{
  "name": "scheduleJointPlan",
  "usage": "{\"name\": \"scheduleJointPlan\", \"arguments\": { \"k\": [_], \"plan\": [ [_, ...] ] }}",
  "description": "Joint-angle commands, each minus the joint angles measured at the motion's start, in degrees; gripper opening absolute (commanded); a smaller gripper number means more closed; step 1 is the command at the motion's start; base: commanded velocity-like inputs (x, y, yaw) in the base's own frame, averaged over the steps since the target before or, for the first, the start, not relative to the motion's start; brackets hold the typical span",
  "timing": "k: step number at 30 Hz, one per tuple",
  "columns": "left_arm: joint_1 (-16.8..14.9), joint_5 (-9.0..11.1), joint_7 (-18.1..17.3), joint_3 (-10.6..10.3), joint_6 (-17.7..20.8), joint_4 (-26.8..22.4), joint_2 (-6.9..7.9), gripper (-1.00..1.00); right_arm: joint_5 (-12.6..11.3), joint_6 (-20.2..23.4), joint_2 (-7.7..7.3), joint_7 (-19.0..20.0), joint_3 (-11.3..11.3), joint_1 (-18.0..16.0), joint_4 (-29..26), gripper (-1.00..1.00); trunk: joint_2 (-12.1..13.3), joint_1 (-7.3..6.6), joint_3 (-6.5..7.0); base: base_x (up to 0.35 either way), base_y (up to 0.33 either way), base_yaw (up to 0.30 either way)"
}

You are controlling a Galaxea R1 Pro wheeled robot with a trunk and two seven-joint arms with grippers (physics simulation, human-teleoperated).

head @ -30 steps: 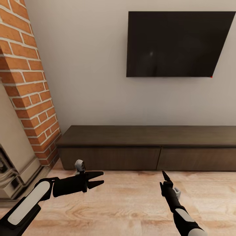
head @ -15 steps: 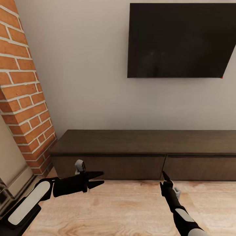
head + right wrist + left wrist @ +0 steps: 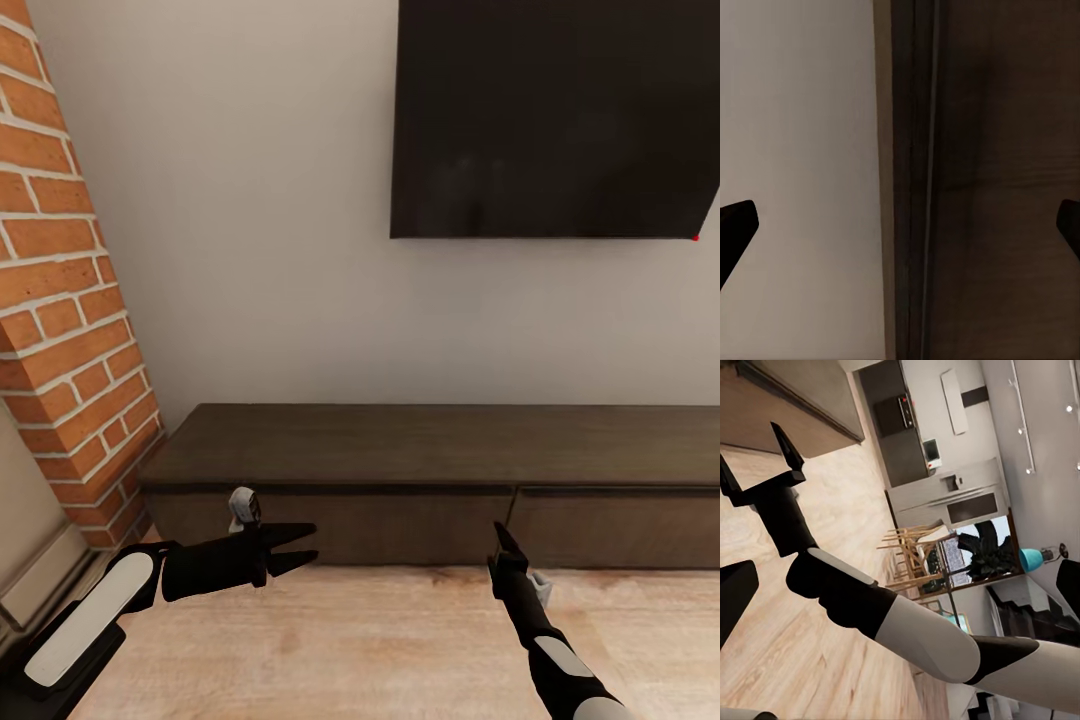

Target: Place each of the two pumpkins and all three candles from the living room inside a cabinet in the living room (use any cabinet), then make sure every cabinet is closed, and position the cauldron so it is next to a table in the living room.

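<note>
Cabinet [image 3: 440, 470] shut; both hands empty, fingers apart.

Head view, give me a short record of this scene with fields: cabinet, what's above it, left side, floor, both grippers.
cabinet: low dark-brown cabinet against the wall, both fronts shut, bare top
above: black TV on the wall
left side: brick fireplace
floor: light wood planks
left gripper: open, empty, over the floor before the cabinet
right gripper: open, empty, pointing at the cabinet
</note>
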Motion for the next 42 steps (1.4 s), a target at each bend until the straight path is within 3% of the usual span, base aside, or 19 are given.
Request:
{"name": "scheduleJointPlan", "arguments": {
  "k": [1, 20, 33, 42],
  "plan": [
    [-0.1, -0.3, -0.4, -0.1, 0.0, 0.0, 0.04, 1.00, -0.6, 0.6, -0.02, 0.2, -0.1, 0.0, 0.0, 1.00, 0.0, 0.00, -0.05, 0.125, 0.000, 0.000],
    [-0.1, -0.3, -0.4, -0.1, 0.0, 0.1, -0.05, 1.00, -0.6, 0.6, -0.04, 0.3, -0.1, 0.0, 0.0, 1.00, 0.0, 0.00, -0.05, 0.231, 0.000, 0.000],
    [-0.1, -0.2, -0.4, -0.1, 0.0, 0.1, 0.16, 1.00, -0.6, 0.6, -0.05, 0.3, -0.1, 0.0, 0.0, 1.00, 0.0, 0.00, -0.05, 0.029, 0.000, 0.000],
    [-0.1, -0.1, -0.4, -0.1, 0.0, 0.1, 0.13, 1.00, -0.6, 0.6, -0.05, 0.4, -0.1, 0.0, 0.0, 1.00, -0.1, 0.23, -2.05, 0.000, 0.000, 0.000]
  ]
}}
